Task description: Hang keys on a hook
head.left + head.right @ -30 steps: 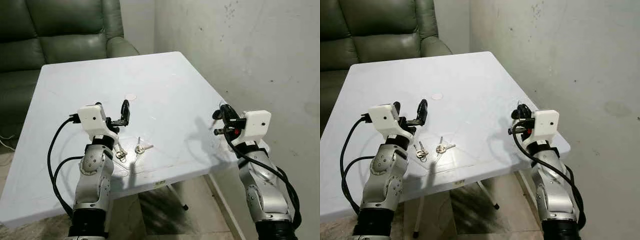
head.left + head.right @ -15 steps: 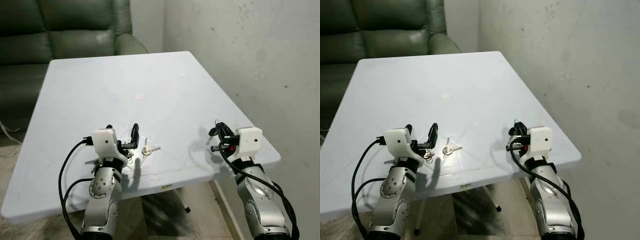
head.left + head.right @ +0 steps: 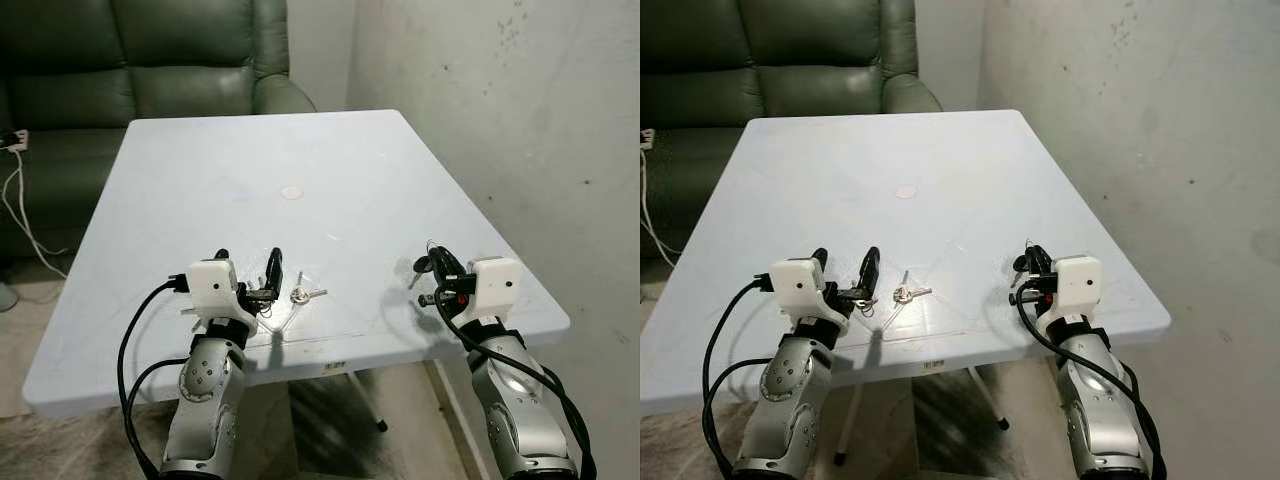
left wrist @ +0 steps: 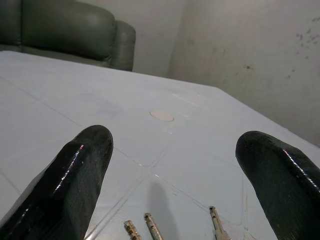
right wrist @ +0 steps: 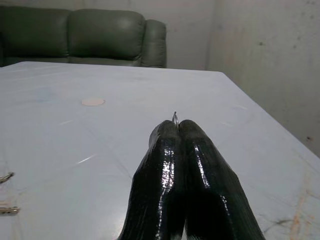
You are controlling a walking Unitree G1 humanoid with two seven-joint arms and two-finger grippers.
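Note:
Two small bunches of silver keys lie on the white table (image 3: 200, 180) near its front edge: one bunch (image 3: 300, 294) just right of my left gripper, the other (image 3: 862, 298) between its fingers. My left gripper (image 3: 248, 268) is open and low over the table, and key tips (image 4: 151, 227) show between its wide-spread fingers (image 4: 75, 175). My right gripper (image 3: 428, 266) is shut near the table's right front corner. A thin key ring (image 5: 175, 117) pokes out from its fingertips.
A small round disc (image 3: 291, 192) lies mid-table. A green sofa (image 3: 190, 60) stands behind the table and a bare wall (image 3: 520, 120) runs close along the right. A white cable (image 3: 18, 205) trails on the floor at the left.
The camera has pulled back and shifted. My left gripper has come down closer to the table. The right gripper stays shut.

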